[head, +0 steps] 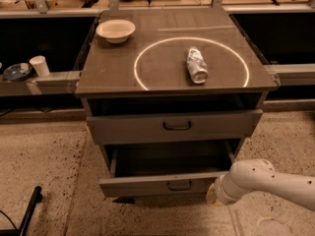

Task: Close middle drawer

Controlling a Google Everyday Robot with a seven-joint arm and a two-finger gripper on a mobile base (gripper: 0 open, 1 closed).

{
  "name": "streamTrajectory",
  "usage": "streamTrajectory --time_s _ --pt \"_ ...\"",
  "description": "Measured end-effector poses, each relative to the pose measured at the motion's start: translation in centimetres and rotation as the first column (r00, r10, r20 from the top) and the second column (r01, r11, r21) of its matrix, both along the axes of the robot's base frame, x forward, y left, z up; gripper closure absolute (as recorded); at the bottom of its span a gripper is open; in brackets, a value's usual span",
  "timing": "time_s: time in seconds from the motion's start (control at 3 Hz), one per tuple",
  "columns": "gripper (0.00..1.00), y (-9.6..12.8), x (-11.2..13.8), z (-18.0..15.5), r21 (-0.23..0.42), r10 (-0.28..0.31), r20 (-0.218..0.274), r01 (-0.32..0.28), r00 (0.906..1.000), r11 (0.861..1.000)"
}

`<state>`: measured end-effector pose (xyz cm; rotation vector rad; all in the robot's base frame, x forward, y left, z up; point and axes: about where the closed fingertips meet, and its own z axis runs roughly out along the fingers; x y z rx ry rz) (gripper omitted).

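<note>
The middle drawer [147, 185] is a wide, shallow grey drawer with a small black bar handle [179, 185]. It stands pulled far out of the grey cabinet, and its dark inside shows. My white arm [266, 181] comes in from the lower right. The gripper [212, 194] is at the right end of the middle drawer's front, touching it or very close to it. The top drawer [172, 127] above it is pulled out a little.
On the cabinet top [108, 73] lie a crushed can [196, 64] inside a white ring and a white bowl [115, 30]. A white cup [39, 65] and a dish [16, 72] sit on a shelf at left. A black pole [30, 208] lies on the speckled floor at lower left.
</note>
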<state>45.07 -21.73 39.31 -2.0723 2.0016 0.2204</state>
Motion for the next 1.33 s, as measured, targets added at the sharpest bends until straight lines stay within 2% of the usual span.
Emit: streamTrajectory --time_s 0.33,0.67,1.0,1.33 --pt "1.00 0.2 1.9 -0.9 0.065 -0.010 0.069 0.005 0.9976 0.998" --pt "1.00 1.0 3.4 -1.7 0.178 -0.038 0.107 0.018 0.9935 0.984" --pt "0.83 2.1 4.1 -2.2 0.285 -0.054 0.110 0.020 0.9925 0.958" --pt "0.62 2.1 4.1 -2.2 0.285 -0.054 0.110 0.020 0.9925 0.958"
